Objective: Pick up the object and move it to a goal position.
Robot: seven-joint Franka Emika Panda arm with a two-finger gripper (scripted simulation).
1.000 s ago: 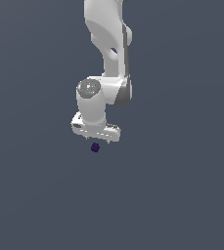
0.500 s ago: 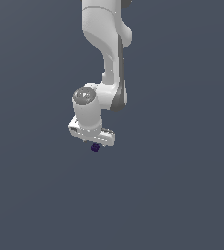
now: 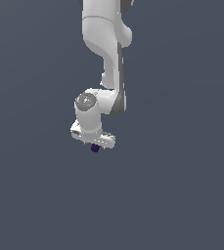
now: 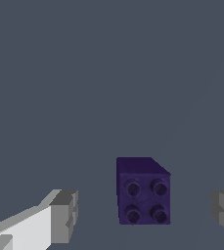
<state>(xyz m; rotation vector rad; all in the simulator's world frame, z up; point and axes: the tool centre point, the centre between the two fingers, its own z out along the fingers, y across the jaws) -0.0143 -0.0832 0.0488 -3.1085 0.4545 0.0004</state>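
Note:
The object is a small dark purple block with four studs on one face. In the wrist view it sits between my two grey fingertips, with a gap on each side. My gripper is open and touches nothing. In the exterior view the object shows as a tiny dark speck just under the white gripper, which hangs from the arm coming down from above. The gripper's body hides its fingers in that view.
A plain dark grey-blue surface fills both views. No other objects, containers or edges show. The white arm rises above the gripper to the frame's upper edge.
The gripper has come down toward the object, closing the gap that showed under the hand. The wrist has swung slightly. The object has stayed where it was.

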